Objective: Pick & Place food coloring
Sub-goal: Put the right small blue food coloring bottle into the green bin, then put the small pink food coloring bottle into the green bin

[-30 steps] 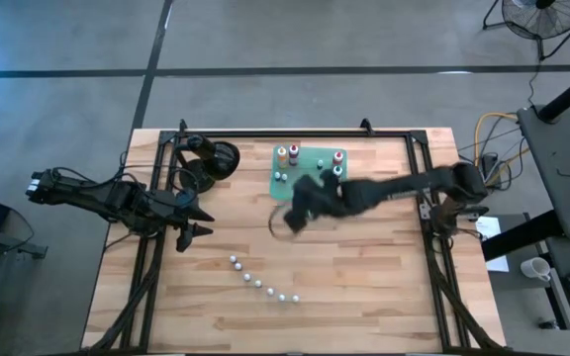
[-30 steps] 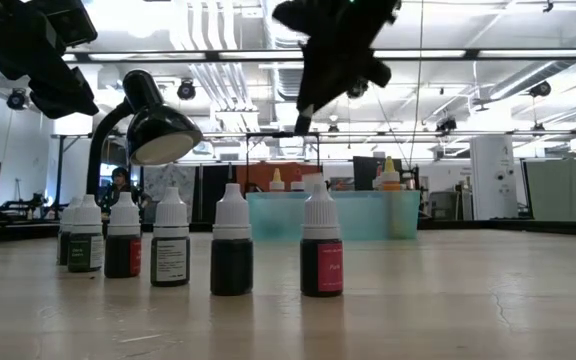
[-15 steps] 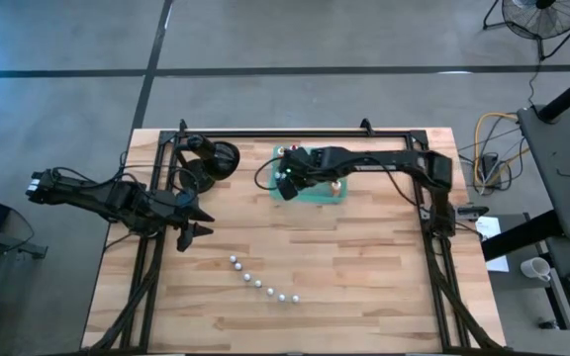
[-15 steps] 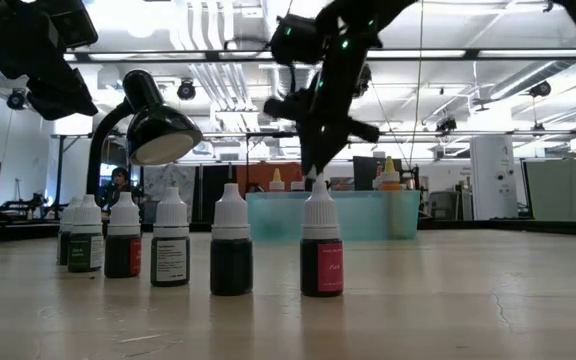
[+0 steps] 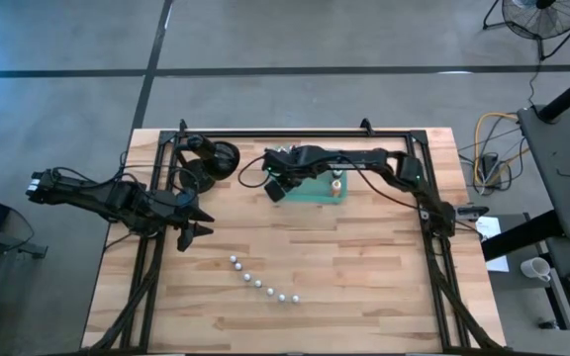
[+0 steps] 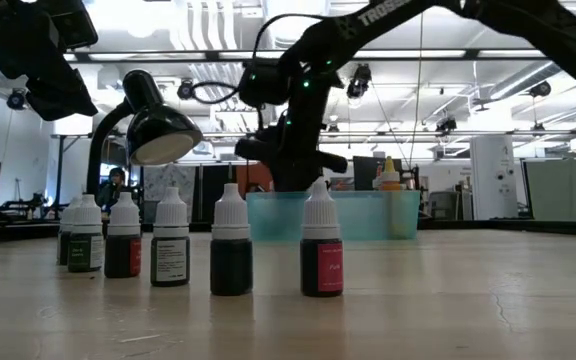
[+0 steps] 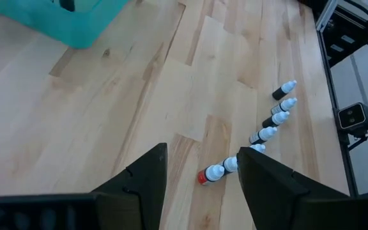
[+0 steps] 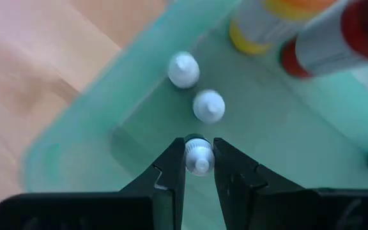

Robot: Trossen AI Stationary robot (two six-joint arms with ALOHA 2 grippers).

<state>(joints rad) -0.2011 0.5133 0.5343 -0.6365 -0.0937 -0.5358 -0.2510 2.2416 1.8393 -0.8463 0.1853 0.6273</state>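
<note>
My right gripper (image 8: 199, 155) hangs over the left part of the translucent green tray (image 5: 317, 194) and is shut on a small white-capped food coloring bottle (image 8: 199, 148). Two more white-capped bottles (image 8: 208, 105) stand in the tray beside it, with an orange bottle (image 8: 257, 29) and a red one (image 8: 337, 38) farther in. Several small bottles (image 5: 261, 283) stand upright in a slanted row on the near middle of the table. My left gripper (image 7: 200, 176) waits open at the table's left side, above the wood. My right gripper pinches the small bottle at its white cap (image 8: 199, 165) between the two fingers (image 8: 171, 171), coming from above and pointing down. The bottle hangs upright below the fingers, inside the tray's outline. Whether its base stands on the tray floor cannot be seen.
A black desk lamp (image 5: 214, 158) stands on the far left part of the table, near the tray. A black frame (image 5: 295, 133) runs along the far edge and both sides. Bare wood lies between the tray and the bottle row (image 6: 231, 242).
My right gripper has travelled from above the table's middle toward the far edge and a little left, then come down over the tray's left part, carrying the small bottle with it. The left arm has kept still.
</note>
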